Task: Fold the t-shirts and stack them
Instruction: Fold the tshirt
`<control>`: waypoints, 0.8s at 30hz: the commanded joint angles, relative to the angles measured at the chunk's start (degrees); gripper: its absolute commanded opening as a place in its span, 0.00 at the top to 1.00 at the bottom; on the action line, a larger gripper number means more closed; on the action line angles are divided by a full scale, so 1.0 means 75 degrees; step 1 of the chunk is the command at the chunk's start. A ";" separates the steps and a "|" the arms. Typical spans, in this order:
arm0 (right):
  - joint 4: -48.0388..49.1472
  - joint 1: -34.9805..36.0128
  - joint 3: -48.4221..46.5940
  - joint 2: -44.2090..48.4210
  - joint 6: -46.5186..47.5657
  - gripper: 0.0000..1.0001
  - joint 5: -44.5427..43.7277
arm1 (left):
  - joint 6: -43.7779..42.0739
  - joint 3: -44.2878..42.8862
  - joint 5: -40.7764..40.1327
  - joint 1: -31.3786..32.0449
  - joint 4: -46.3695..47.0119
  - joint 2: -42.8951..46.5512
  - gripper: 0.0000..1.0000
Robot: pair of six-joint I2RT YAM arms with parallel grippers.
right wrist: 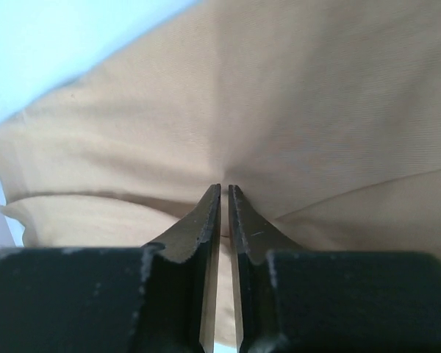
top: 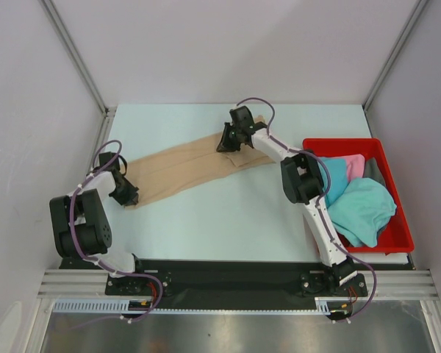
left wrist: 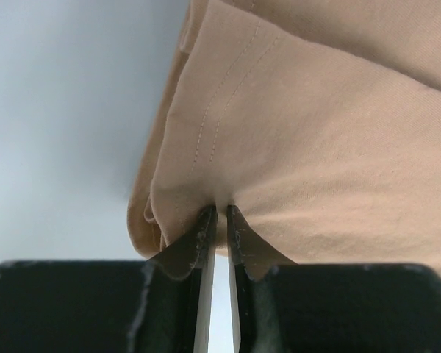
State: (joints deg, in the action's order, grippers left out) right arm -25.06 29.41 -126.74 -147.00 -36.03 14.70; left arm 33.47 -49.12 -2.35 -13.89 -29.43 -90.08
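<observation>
Looking down from the top camera, I see the tan shirt (top: 187, 169) drawn out into a long band on the desk (top: 228, 228). It runs from the near left toward the far middle. My left end effector (top: 129, 197) is at the band's near-left end. My right end effector (top: 225, 144) is near the far-right end, where a little of the cloth lies beyond it.

On the left wrist camera the jaws are clenched on the shirt. Only a thin slit shows between them, and the cloth bunches into puckers right at the tips, close to a double-stitched edge. The cloth hangs off the tips in folds, with pale desk to the left.

The right wrist camera shows the same kind of hold. The jaws are pinched nearly together on the tan cloth, creases fan out from the tips, and a folded lower layer shows underneath at the left.

At the right edge of the desk stands the red bin (top: 397, 244). A teal shirt (top: 364, 209) is heaped in it, and a pink shirt (top: 351, 165) lies crumpled toward its far end. Both are well apart from the tan one.
</observation>
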 commanded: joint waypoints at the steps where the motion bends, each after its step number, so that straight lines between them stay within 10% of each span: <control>1: -0.0220 -0.0089 -0.0387 0.0075 0.0081 0.86 -0.0085 | -0.0092 0.0245 -0.0249 -0.0046 -0.0470 0.0151 0.84; 24: -0.0726 0.0028 0.1627 0.1834 0.0996 0.76 0.0150 | -0.0139 -0.0011 -0.0318 -0.0046 -0.0763 0.1650 0.80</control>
State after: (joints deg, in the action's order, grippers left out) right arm -30.46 28.88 -116.84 -136.27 -29.71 14.59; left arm 33.34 -46.19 -2.81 -13.96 -34.20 -82.81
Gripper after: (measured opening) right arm 0.239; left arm 0.192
